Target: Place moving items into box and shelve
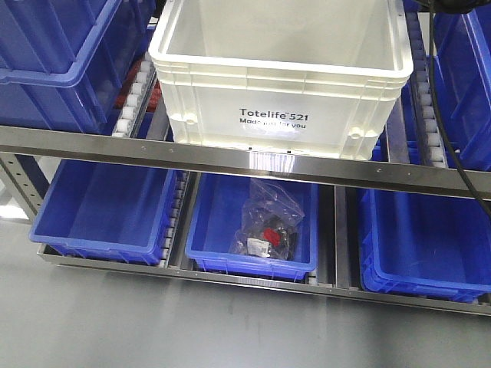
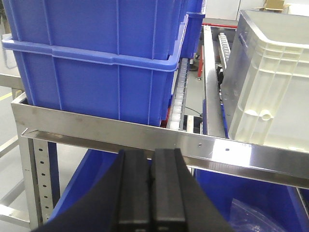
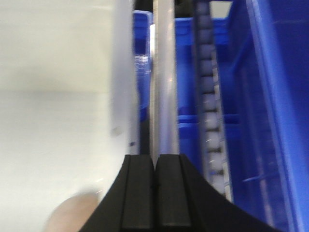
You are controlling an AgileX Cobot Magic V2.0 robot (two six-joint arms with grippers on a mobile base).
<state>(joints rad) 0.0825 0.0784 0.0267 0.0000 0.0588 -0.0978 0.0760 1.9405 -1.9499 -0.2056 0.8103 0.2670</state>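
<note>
Your left gripper (image 2: 152, 191) has its black fingers pressed together, nothing between them, and is held level just in front of the steel shelf rail (image 2: 145, 137). Your right gripper (image 3: 155, 193) is likewise closed and empty, pointing along a roller track (image 3: 211, 121); that view is blurred. The box (image 1: 280, 77) sits on the upper shelf level, printed side facing out, between blue bins (image 1: 57, 65). On the lower level, the middle blue bin (image 1: 219, 222) holds a clear plastic bag (image 1: 268, 222). Floor is grey.

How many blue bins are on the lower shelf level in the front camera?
3: left bin, middle bin holding a clear bagged item, and right bin, which is cut off at the frame edge. More may sit beyond view.
</note>
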